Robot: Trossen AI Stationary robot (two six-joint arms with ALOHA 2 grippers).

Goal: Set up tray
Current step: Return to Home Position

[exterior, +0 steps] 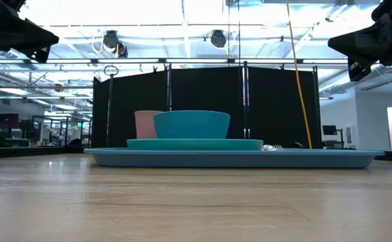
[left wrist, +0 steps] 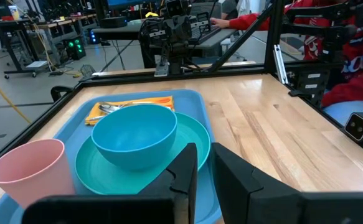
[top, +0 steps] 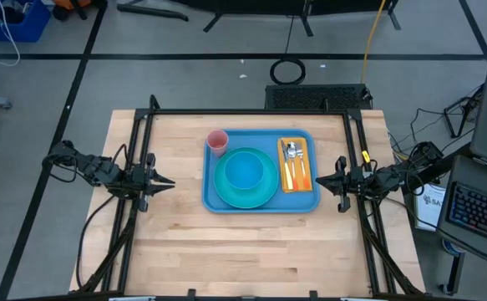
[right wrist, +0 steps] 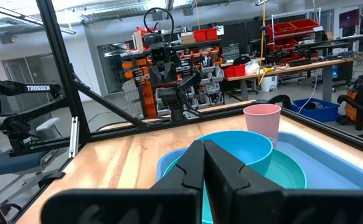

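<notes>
The blue tray [top: 260,138] lies flat on the wooden table, at its middle and toward the far side. On it rests a turquoise plate [top: 226,194] with a blue bowl [top: 245,170] standing in it. A pink cup [top: 217,141] stands upright at the tray's far left corner. An orange napkin [top: 301,176] with cutlery [top: 291,155] lies along its right side. My left gripper [top: 169,181] hovers left of the tray, its fingers [left wrist: 187,168] a narrow gap apart around nothing. My right gripper [top: 318,181] hovers at the tray's right edge, shut and holding nothing.
A black frame [top: 251,112] runs around the table's far and side edges. Bare wood [top: 251,251] stretches between the tray and the near edge. Beyond the table are cables, a keyboard [top: 477,213] on the right and workshop benches.
</notes>
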